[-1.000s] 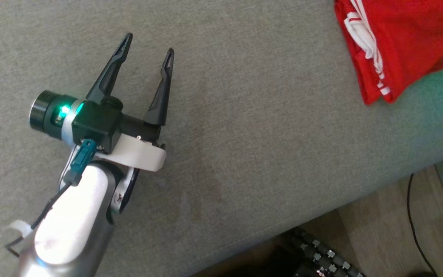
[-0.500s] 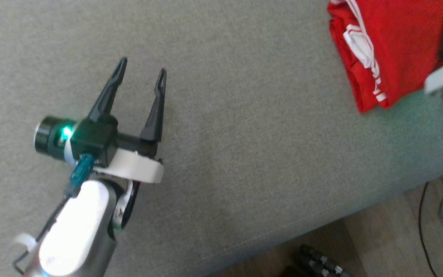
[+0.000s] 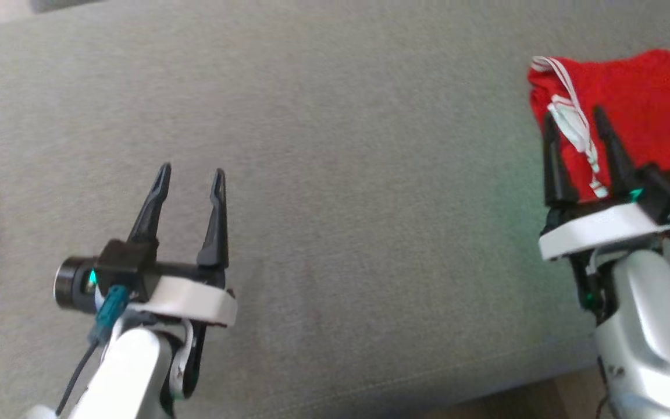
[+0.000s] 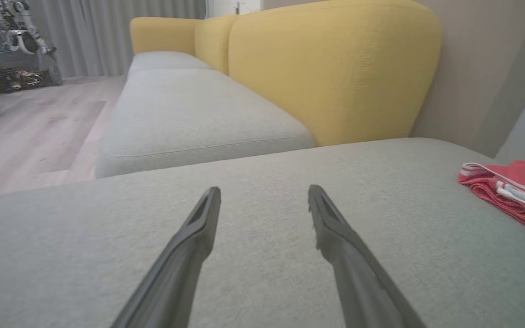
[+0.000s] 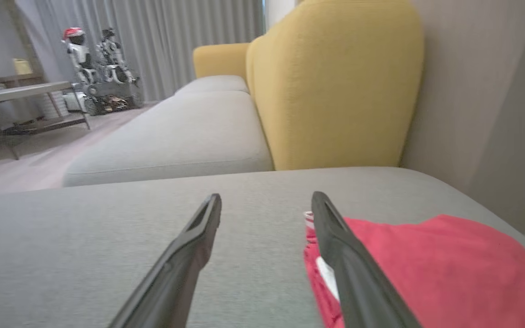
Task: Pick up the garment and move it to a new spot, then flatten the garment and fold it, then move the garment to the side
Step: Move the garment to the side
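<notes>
We mark the left gripper (image 3: pixel 191 171) with its fingers spread wide and nothing between them, hovering over bare grey cushion (image 3: pixel 370 174); the right gripper (image 3: pixel 573 113) is spread too, pinching nothing; in the right wrist view one finger crosses the garment's edge, and we cannot tell if it touches; the red garment (image 3: pixel 649 99), white-striped and folded, lies on the cushion at our right, well apart from the left gripper; a yellow backrest (image 4: pixel 335 68) stands beyond.

The head camera looks steeply down on the grey cushion (image 3: pixel 335 145), while both wrist cameras skim low across it toward the yellow backrest (image 4: pixel 331 68), all sharing the red garment (image 3: pixel 655 105).
</notes>
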Robot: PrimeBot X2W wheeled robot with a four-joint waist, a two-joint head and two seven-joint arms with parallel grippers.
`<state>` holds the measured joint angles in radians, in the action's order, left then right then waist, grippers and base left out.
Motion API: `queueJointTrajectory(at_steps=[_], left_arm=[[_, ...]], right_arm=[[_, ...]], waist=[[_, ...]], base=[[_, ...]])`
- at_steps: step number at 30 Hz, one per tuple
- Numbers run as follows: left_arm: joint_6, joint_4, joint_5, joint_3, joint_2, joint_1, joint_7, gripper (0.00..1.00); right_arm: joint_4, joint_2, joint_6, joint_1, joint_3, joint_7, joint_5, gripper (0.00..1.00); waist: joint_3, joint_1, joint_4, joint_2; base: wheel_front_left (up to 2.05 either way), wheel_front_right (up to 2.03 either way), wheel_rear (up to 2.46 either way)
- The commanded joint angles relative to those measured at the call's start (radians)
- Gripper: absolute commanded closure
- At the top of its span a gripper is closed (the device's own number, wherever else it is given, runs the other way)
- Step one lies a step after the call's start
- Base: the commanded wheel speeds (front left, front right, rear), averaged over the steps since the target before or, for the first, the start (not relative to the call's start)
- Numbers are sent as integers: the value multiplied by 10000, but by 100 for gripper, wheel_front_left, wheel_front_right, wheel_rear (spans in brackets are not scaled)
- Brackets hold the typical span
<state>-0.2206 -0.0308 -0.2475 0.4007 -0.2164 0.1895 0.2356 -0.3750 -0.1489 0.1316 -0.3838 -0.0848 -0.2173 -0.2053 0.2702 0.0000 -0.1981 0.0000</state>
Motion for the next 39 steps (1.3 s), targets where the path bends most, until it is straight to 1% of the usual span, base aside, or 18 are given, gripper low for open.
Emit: queueJointTrajectory(at_steps=[1,7,13,26,32,39], left_arm=[[-73,302,-66,-444,-104,59,96,0],[-222,288,-289,-727,-212,-632,170,0],[-288,293,-445,-903,-359,-1310,205,0],[-460,417,-638,-926,-520,-2315,138,0],[-514,450,-689,-928,-584,-2516,127,0],[-698,744,-590,-834,-642,-2665,-94,0]], right_arm=[[526,52,-9,109,-225,75,3,0],[1596,310,-9,1115,-387,589,141,0],[2378,535,-9,2140,-295,1028,280,0],[3401,765,-9,3660,11,1700,378,0],[3700,842,-9,3997,79,1910,402,0],[3831,897,-9,4099,94,2036,462,0]], waist=[[-486,0,507,0],[-1107,0,1141,0],[-1763,0,1441,0],[-2710,0,1563,0],[-2861,0,1607,0],[-2900,0,1564,0]], base=[[0,0,0],[0,0,0],[0,0,0],[0,0,0],[0,0,0],[0,0,0]])
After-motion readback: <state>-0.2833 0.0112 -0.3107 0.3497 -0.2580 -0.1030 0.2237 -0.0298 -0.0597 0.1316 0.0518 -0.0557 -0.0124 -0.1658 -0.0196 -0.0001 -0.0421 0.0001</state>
